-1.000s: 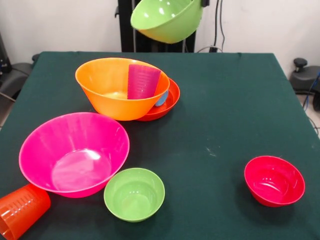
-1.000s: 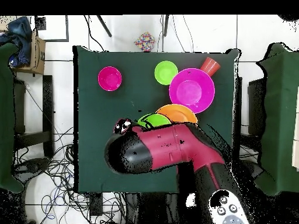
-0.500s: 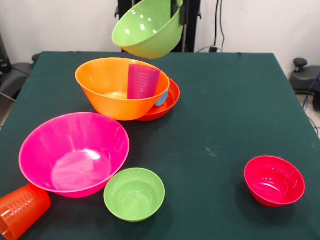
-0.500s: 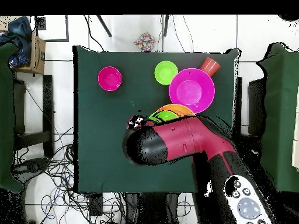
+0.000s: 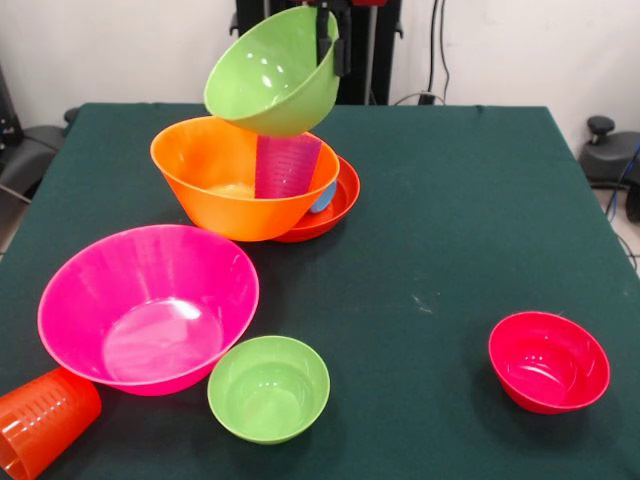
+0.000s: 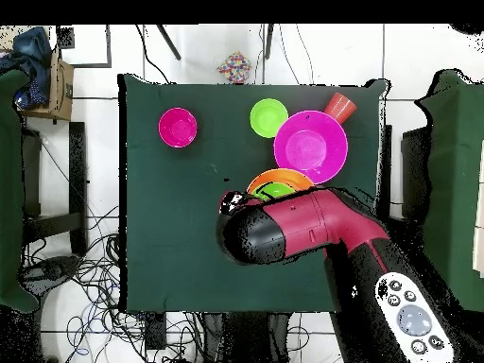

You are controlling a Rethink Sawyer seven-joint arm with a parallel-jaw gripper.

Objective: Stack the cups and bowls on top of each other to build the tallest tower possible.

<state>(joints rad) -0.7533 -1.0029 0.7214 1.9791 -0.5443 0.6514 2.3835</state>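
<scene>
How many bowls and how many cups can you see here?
Bowls: 6 — pink, orange, red-orange, held green, small green, crimson.
Cups: 3 — purple, blue, orange-red.
Total: 9.

Bowls on the dark green table (image 5: 480, 200) — large pink (image 5: 148, 308), large orange (image 5: 215, 175), one lime green (image 5: 268, 388) (image 5: 270, 70), one crimson (image 5: 548, 361). A ribbed translucent purple cup (image 5: 287, 166) — and an orange cup (image 5: 40, 420).

Your arm (image 6: 312, 227) was a thick glossy crimson shell, black rounded cap at its wrist end, grey control pad (image 6: 409, 317) with round buttons near the base, black gripper (image 5: 333, 40) fingers on a red mount in front view.
</scene>
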